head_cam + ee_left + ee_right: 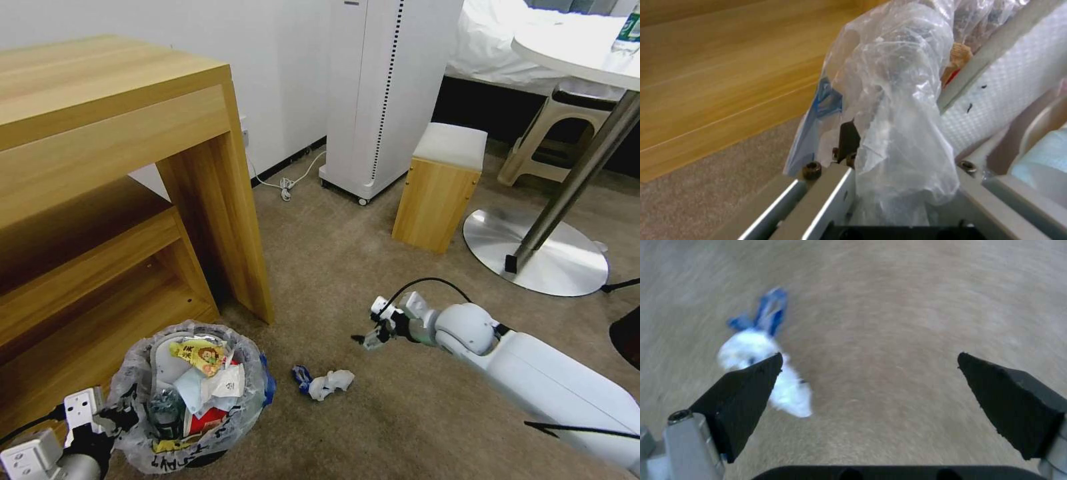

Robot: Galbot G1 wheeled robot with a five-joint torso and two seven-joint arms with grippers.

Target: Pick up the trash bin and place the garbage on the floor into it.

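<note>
The small round black trash bin [193,400] with its crinkly translucent liner is sitting nearly full on the beige carpet floor [400,427], the left hand [100,417] clamping its rim. The right hand [869,386], fingers apart, is hovering near the last crumpled white-and-blue litter [325,383].

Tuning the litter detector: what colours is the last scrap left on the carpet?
The scrap is crumpled white with a blue piece at one end, clearest in the head view.
</note>
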